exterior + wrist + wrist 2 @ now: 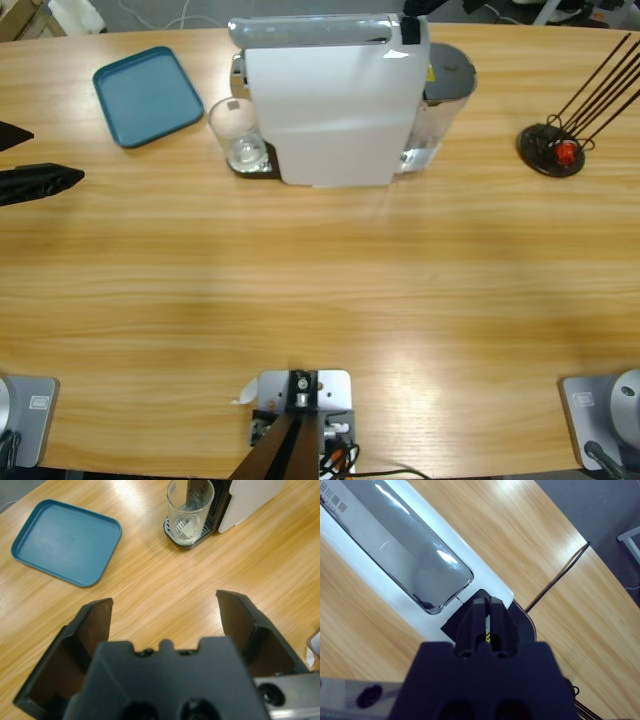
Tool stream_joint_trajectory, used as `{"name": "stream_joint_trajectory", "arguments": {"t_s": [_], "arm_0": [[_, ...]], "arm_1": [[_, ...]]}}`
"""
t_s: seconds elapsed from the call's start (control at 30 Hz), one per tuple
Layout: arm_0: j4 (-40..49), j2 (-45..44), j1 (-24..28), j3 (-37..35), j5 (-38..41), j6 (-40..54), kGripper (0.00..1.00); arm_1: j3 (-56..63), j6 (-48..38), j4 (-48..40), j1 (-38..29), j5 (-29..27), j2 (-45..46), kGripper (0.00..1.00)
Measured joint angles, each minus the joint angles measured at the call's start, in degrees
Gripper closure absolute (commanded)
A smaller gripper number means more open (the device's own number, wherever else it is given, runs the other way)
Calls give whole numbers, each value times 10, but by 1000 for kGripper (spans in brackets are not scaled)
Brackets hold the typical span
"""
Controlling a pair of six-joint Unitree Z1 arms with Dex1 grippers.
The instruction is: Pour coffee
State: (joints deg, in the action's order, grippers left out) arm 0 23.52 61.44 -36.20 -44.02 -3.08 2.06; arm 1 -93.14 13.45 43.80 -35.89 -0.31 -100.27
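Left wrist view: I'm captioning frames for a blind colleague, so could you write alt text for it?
The open left gripper hovers over a wooden table, holding nothing. Ahead, an empty-looking glass stands on the drip tray of a white coffee machine, with an empty blue tray to its left.

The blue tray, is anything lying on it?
No, the blue tray lies bare on the wooden table, while the glass stands apart at the coffee machine.

The middle of the worktop (320,300) lies bare, wide open for passage from side to side. Along the far edge stand the obstacles: a blue tray (148,94) at left, a clear glass (236,133) tight against the white coffee machine (330,100) in the middle, and a black stand with thin rods (555,148) at right, with open gaps between them.
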Motion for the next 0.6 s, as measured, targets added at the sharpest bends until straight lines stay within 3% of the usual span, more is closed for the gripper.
{"name": "stream_joint_trajectory", "arguments": {"t_s": [0.23, 0.27, 0.3, 0.33, 0.43, 0.5, 0.6], "arm_0": [[0, 0, 0, 0, 0, 0, 110], [0, 0, 0, 0, 0, 0, 110], [0, 0, 0, 0, 0, 0, 110], [0, 0, 0, 0, 0, 0, 110], [0, 0, 0, 0, 0, 0, 110], [0, 0, -1, 0, 0, 0, 110], [0, 0, -1, 0, 0, 0, 106]], "arm_1": [[0, 0, 0, 0, -17, 0, 1000], [-1, 0, 0, 0, -29, 1, 893], [-1, 0, -1, 0, -38, 3, 644], [-1, -2, -3, 0, -42, 9, 493], [22, -20, -24, 0, -49, 53, 101], [59, -35, -38, 1, -41, 86, 0], [126, -58, -51, 0, -19, 127, 0]]}}
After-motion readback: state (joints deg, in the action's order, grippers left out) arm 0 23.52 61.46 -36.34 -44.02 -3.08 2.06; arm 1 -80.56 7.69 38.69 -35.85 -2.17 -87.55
